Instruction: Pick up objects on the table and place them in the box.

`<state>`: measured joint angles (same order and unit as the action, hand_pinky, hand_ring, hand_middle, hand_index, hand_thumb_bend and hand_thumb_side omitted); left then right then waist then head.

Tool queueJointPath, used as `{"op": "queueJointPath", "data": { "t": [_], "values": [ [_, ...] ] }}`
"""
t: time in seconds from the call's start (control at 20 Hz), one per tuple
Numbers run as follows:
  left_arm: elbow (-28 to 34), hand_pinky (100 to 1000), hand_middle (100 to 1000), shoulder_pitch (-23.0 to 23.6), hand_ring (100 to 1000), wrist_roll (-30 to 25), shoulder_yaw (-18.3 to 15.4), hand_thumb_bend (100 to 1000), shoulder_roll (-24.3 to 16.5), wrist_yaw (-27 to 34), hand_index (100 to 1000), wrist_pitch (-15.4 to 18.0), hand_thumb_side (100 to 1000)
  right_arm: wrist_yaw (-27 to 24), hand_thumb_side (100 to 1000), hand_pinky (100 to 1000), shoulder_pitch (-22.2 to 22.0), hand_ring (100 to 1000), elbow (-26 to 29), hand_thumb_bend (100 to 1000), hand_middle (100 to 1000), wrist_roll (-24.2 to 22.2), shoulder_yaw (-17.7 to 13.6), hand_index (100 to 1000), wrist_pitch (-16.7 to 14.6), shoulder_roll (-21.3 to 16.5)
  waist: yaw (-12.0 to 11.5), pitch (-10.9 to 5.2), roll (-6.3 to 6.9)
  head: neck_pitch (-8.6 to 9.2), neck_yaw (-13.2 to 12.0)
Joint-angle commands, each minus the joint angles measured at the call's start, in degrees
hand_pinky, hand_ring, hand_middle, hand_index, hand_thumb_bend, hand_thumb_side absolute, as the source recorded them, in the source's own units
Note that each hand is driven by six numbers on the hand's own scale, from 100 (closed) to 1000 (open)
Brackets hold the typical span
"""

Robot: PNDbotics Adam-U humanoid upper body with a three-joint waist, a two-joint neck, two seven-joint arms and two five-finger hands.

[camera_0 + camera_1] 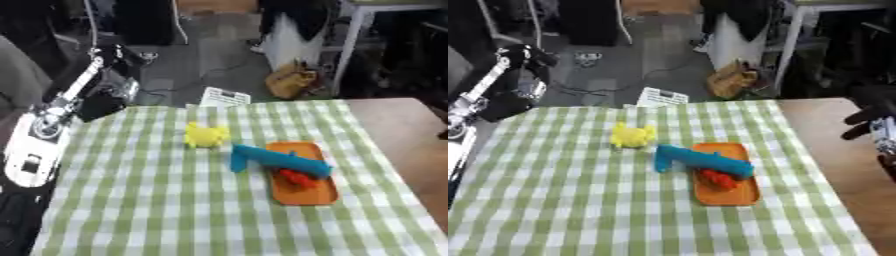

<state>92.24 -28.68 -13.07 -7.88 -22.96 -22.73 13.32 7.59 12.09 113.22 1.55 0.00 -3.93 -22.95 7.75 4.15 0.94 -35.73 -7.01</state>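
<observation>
Clearly the orange tray (302,197), standing in for the box, already held a red piece (296,178), while a blue object (278,159) lay across its left rim, half out on the checked cloth (157,200). Just beside it, a yellow toy (205,135) waited, probably next. Left hand (528,56) hung raised beyond the table edge, right hand (866,120) off to the side; whether either had its fingers curled I could not tell

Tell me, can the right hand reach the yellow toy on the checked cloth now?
Probably yes. The right hand hangs open at the table's right edge, and the checked cloth between it and the yellow toy looks bare; the orange tray lies nearer.
</observation>
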Motion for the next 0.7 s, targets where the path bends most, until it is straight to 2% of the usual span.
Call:
{"op": "queueJointPath", "data": {
  "t": [0.05,0.2,0.7],
  "values": [
    [2.82,625,632,0.51,562,-0.12,-1.33,100,0.01,2.84,751,-1.22,683,0.22,692,525,0.49,603,1.37,100,736,-0.10,-0.42,754,0.06,-1.56,-0.17,-0.63,-0.27,-0.21,-0.04],
    [3.73,617,624,2.23,555,-0.08,-1.96,100,1.00,5.00,745,-1.84,754,0.23,692,524,0.47,602,1.37,100,737,-0.04,-0.48,754,0.15,-1.52,-0.34,-0.60,-0.30,-0.11,0.18],
    [5.36,616,622,4.32,553,-0.99,-2.70,100,2.96,7.41,744,-3.21,766,0.27,690,524,0.50,601,1.37,100,736,-0.09,-0.47,753,0.13,-1.63,-0.68,-0.57,-0.42,0.29,-0.19]
  ]
}}
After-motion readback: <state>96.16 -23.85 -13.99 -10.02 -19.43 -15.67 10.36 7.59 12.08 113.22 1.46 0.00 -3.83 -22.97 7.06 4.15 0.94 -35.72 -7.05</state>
